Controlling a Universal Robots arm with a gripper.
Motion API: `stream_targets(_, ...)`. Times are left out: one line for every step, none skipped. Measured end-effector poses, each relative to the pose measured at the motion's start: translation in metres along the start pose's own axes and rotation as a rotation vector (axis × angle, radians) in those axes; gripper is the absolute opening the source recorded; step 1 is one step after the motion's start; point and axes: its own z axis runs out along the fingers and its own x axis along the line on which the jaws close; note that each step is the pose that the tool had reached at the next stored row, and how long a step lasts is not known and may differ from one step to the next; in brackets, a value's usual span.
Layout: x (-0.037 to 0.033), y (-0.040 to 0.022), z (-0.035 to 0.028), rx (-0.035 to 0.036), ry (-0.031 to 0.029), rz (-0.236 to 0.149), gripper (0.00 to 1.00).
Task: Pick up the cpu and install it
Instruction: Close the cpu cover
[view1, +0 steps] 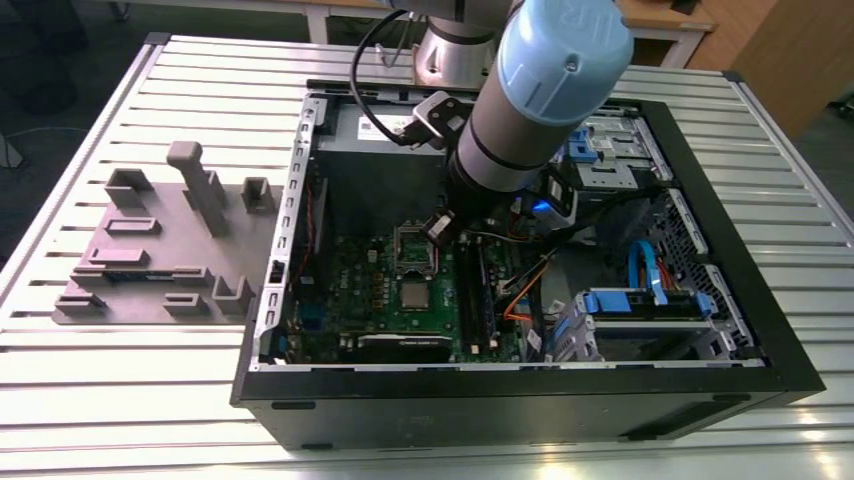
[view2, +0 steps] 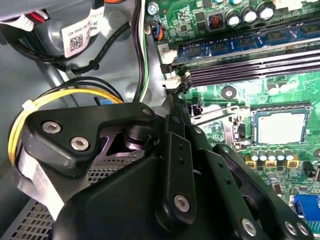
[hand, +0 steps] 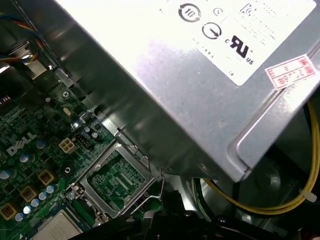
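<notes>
Arm (view1: 541, 90) reaches steeply down into the open case (view1: 521, 400); end effector (view1: 441, 228) hangs above the socket frame (hand: 116, 178), fingers shut and empty. Cpu (view1: 416, 294) sits on the motherboard (view1: 387, 290), just beside.

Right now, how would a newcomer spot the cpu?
Look inside the open black computer case, at the green motherboard on its floor. Near the board's middle lies the small flat square silver-grey cpu; the square metal socket frame beside it is hollow, not shiny-topped.
</notes>
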Motion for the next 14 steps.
stream_targets(-0.0001,0.0001,0.0003,0.0003,-0.0006,0.002,0.10)
stream_targets(-0.0002,0.0002,0.0006,0.0006,-0.0010,0.004,0.10)
stream_targets(-0.0003,0.0004,0.0009,0.0008,-0.0016,0.006,0.10)
stream_targets(-0.0001,0.0007,0.0011,0.0009,-0.0020,0.007,0.10)
stream_targets(0.0001,0.0010,0.0011,0.0008,-0.0024,0.008,0.10)
stream_targets(0.0005,0.0013,0.0013,0.0006,-0.0029,0.009,0.10)
stream_targets(0.0008,0.0017,0.0015,0.0004,-0.0033,0.009,0.10)
stream_targets(0.0010,0.0018,0.0018,0.0004,-0.0035,0.010,0.10)
stream_targets(0.0010,0.0019,0.0021,0.0004,-0.0037,0.011,0.10)
stream_targets(0.0011,0.0019,0.0023,0.0005,-0.0039,0.012,0.10)
stream_targets(0.0012,0.0019,0.0026,0.0007,-0.0041,0.013,0.10)
stream_targets(0.0013,0.0019,0.0028,0.0008,-0.0042,0.013,0.10)
stream_targets(0.0014,0.0019,0.0030,0.0009,-0.0043,0.014,0.10)
stream_targets(0.0014,0.0020,0.0030,0.0008,-0.0045,0.014,0.10)
